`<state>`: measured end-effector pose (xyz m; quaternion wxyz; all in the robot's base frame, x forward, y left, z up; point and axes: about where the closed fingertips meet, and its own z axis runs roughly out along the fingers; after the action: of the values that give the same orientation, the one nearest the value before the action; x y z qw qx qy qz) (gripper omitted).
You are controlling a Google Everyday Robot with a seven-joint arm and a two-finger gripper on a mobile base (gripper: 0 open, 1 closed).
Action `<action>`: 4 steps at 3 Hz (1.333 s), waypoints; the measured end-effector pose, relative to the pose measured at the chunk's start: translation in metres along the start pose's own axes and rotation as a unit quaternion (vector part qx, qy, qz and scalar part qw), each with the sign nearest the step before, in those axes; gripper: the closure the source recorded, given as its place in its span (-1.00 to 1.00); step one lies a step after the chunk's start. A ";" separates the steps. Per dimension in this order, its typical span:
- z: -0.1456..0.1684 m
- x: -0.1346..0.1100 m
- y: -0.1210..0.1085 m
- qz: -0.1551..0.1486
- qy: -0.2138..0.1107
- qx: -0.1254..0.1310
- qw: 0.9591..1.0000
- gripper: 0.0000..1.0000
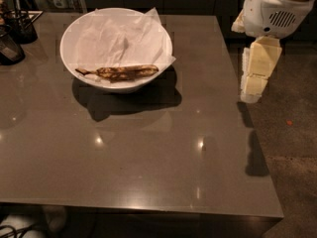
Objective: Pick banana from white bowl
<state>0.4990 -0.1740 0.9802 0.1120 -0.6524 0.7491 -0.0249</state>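
Your tool (252, 89) hangs just off the right edge of the surface (148, 157); it is spread. Well to its left, the banana (124, 72) lies left-right along the near side of the white bowl (119, 87), stem left.

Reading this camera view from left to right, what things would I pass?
First the dark containers at the left edge of the table → the white bowl, with the banana lying in it → the gripper, hanging beside the right edge.
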 end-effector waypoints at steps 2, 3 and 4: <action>0.004 -0.020 -0.022 -0.001 -0.024 0.022 0.999 -1.00; 0.005 -0.049 -0.050 -0.033 -0.016 0.032 0.999 -1.00; 0.016 -0.092 -0.083 -0.082 -0.016 0.031 0.996 -1.00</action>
<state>0.5942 -0.0943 0.9922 0.1417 -0.7084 0.6898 -0.0465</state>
